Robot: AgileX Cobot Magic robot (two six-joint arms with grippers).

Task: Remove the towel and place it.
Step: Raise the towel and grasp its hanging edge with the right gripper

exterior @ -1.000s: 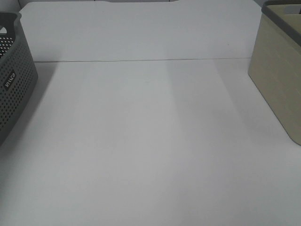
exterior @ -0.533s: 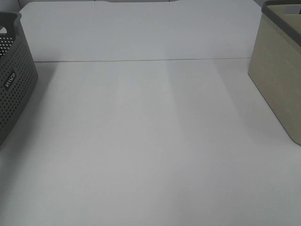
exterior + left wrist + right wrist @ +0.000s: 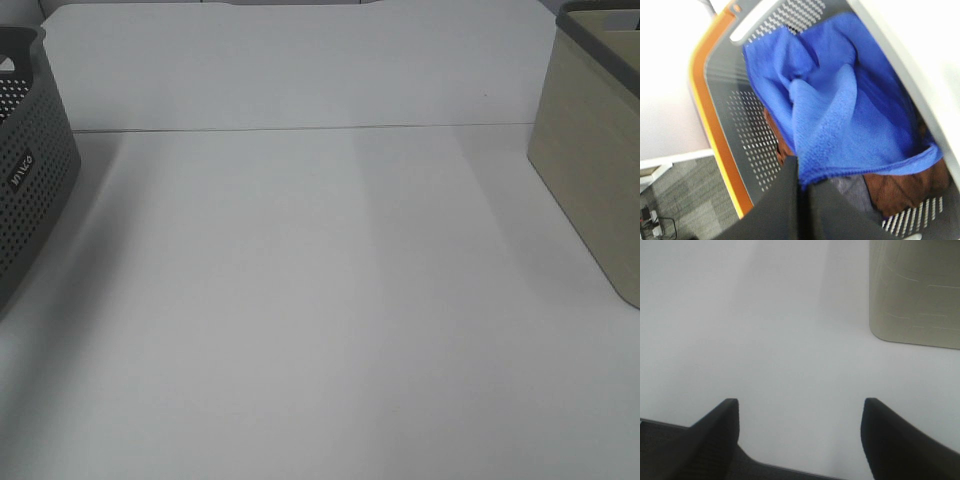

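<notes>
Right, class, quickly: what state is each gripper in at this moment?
Left gripper: closed on a fold of the towel, above a basket.
Right gripper: open, holding nothing, above the table.

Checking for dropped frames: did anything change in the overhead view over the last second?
Only a soft shadow beside the grey basket shifted to the right. The grey basket on the left, the beige basket on the right and the white table between them sit exactly as before.
</notes>
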